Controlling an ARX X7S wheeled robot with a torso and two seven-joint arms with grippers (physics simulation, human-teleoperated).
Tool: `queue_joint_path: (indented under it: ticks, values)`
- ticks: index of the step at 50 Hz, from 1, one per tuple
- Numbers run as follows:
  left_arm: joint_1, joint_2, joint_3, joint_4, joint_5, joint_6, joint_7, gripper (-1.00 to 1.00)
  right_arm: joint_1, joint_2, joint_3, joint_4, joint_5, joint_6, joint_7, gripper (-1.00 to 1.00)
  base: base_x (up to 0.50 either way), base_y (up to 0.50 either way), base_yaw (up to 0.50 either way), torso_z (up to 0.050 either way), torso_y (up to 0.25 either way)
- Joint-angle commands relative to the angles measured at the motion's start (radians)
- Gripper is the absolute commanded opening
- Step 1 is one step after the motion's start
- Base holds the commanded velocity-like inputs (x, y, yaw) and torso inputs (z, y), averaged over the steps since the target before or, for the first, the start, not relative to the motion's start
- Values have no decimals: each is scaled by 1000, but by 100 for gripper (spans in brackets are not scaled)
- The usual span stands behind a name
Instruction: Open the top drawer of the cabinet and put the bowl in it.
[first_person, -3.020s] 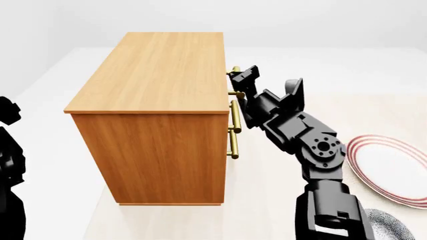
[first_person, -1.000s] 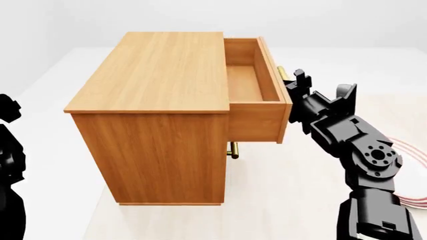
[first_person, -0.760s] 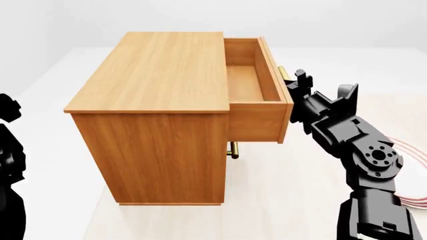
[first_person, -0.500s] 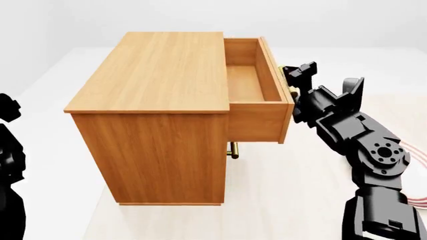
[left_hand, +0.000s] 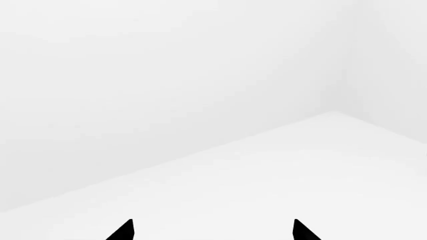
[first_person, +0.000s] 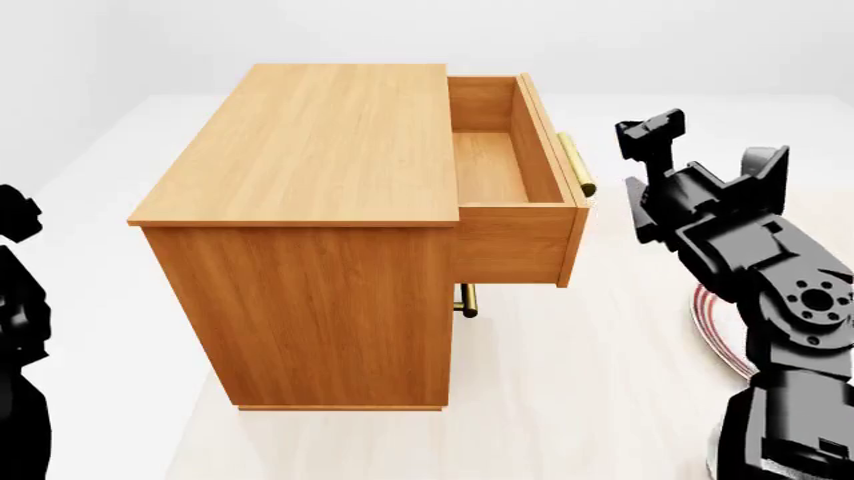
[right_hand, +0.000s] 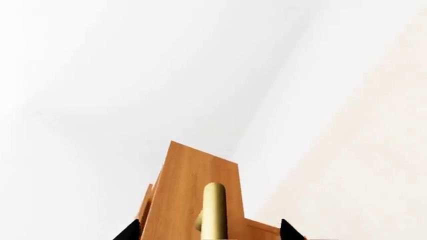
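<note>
The top drawer (first_person: 514, 185) of the cabinet (first_person: 314, 225) is pulled out, and you can see right down into it: it has nothing inside, only its bare wood floor and walls. The drawer's brass handle (first_person: 574, 165) sticks out on its front, on the side that faces the right gripper (first_person: 650, 135). That gripper hangs in the air just beside the handle and does not touch it, with a small gap of pale floor between them. In the right wrist view the two dark fingertips (right_hand: 130, 231) sit wide apart at the edge of the picture, and the handle (right_hand: 213, 207) and the drawer front (right_hand: 193, 192) stand in the space between them (so the right gripper is spread open and holds nothing). Below the open drawer, near the cabinet's front, a bit of another brass handle (first_person: 466, 298) peeks out. On the side of the right arm nearer the cabinet, part of a white plate (first_person: 714, 325) with red rings lies on the floor. Only a sliver of the bowl can be seen, beside the right arm at the bottom edge of the head view. The left gripper (left_hand: 212, 231) shows only two dark tips set well apart, pointing at plain white floor and wall, with nothing between them.
</note>
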Motion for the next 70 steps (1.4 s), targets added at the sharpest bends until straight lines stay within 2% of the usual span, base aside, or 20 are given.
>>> queue_joint_path:
  ticks: [1,7,13,20,26,40,59,70]
  values:
    - [-5,-3,-8,0,-2,-2,8,100,26,106,4,-74,-61,-30,146,100,0,0,0,0,0]
    - [-5,-5,-15,0,-2,-1,10,100,101,146,-72,-225,-100,23,162,100,0,0,0,0,0]
    - [-4,-6,-20,0,-1,0,13,100,303,155,-273,-308,-172,185,130,100,0,0,0,0,0]
    - [0,-6,-25,0,-1,0,13,100,522,116,-440,-287,-182,402,97,100,0,0,0,0,0]
    - [0,-7,-30,0,-1,0,16,100,644,62,-585,-238,-220,529,40,100,0,0,0,0,0]
    - [8,-10,-37,0,1,-1,18,100,746,-36,-888,-56,-350,649,-152,100,0,0,0,0,0]
    - [13,-10,-37,0,1,-1,20,100,770,-89,-977,67,-390,670,-223,100,0,0,0,0,0]
    - [16,-9,-37,0,2,0,19,100,750,-106,-963,151,-378,661,-244,100,0,0,0,0,0]
